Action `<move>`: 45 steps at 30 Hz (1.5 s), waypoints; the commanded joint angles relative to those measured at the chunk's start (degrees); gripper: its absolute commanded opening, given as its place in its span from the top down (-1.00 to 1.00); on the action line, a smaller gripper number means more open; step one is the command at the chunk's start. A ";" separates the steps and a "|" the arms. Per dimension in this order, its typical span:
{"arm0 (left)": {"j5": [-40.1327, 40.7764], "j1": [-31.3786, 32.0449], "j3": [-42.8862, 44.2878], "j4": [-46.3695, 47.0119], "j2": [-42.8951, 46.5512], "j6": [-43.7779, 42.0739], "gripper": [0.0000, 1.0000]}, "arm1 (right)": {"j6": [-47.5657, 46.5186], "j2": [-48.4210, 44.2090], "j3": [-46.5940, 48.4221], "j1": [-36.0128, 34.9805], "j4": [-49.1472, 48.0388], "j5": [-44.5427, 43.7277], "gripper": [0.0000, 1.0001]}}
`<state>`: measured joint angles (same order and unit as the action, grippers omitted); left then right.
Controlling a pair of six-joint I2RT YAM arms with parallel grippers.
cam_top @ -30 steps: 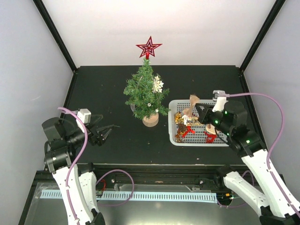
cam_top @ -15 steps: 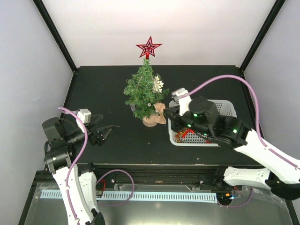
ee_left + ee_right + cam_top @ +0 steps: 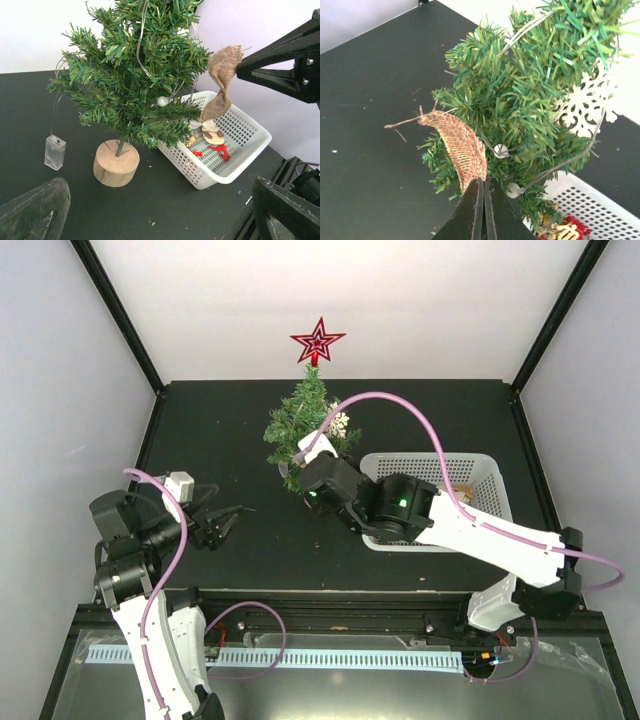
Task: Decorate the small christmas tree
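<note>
Right wrist view shows the right gripper (image 3: 483, 186) clamped shut on a burlap bow (image 3: 461, 147), now against the small christmas tree's (image 3: 530, 95) lower branches. A second ago it hung over the white basket (image 3: 475, 457) just right of the tree, so hanging looks imminent. Left gripper (image 3: 224, 521) waits wide open, well left of the tree.

The small christmas tree (image 3: 135, 85) stands upright on its round wooden base (image 3: 116, 163), bristly green, wire-strung.

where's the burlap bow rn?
Left wrist view, right of centre: the tan burlap bow is pinched in the shut right gripper at the right-hand branch tips of the small green christmas tree, with the white plastic mesh basket showing below it.
</note>
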<state>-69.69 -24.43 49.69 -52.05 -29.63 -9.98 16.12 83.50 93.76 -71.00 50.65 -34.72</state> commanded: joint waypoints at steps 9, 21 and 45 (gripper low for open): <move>-0.01 -0.66 1.74 1.02 0.74 1.09 -0.98 | -8.55 10.08 8.11 -3.71 1.24 -14.91 0.98; -0.94 -0.88 0.61 2.16 2.20 2.13 -0.98 | -14.08 16.84 8.93 -3.70 -3.89 -17.04 0.98; -2.46 -1.50 0.15 2.21 2.38 1.74 -0.98 | -15.59 25.74 13.56 1.67 -5.05 -17.39 0.98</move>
<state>-70.28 -25.17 49.67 -50.92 -27.57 -8.73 0.75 107.53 104.77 -69.80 45.43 -50.33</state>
